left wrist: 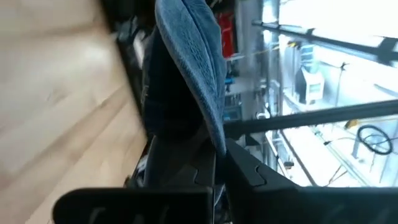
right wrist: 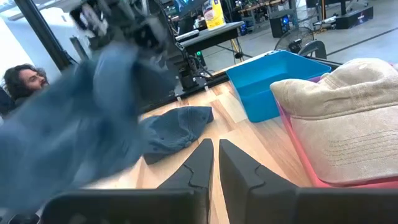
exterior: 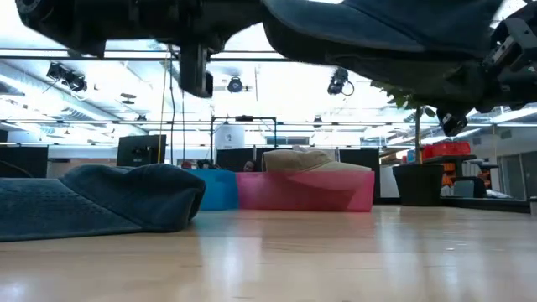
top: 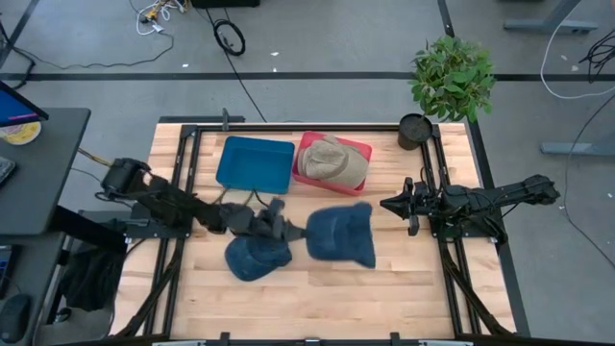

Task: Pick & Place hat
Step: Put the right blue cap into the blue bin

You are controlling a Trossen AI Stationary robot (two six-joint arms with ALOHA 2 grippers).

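A dark blue denim hat (top: 341, 235) hangs lifted above the table's middle, held by my left gripper (top: 293, 231), which is shut on it. In the low view this hat (exterior: 377, 25) floats clear of the wood. A second blue hat (top: 258, 258) lies flat on the table just near of the left gripper. A tan hat (top: 334, 159) sits in the pink bin (top: 306, 173). My right gripper (top: 389, 204) waits at the table's right side, shut on nothing, pointing toward the lifted hat. My left gripper pinches the blue hat's edge (left wrist: 214, 134) between its two fingers (left wrist: 261, 177), coming level from the table's left. The hat is lifted clear of the table and stretches away past the fingertips toward the table's right; one layer or several, I cannot tell.
A blue bin (top: 255, 161) stands beside the pink bin at the far side of the table. A potted plant (top: 452, 77) stands at the far right corner. Bare wood (top: 404, 288) lies near and right of the hats. A person (right wrist: 22, 81) shows beyond the table.
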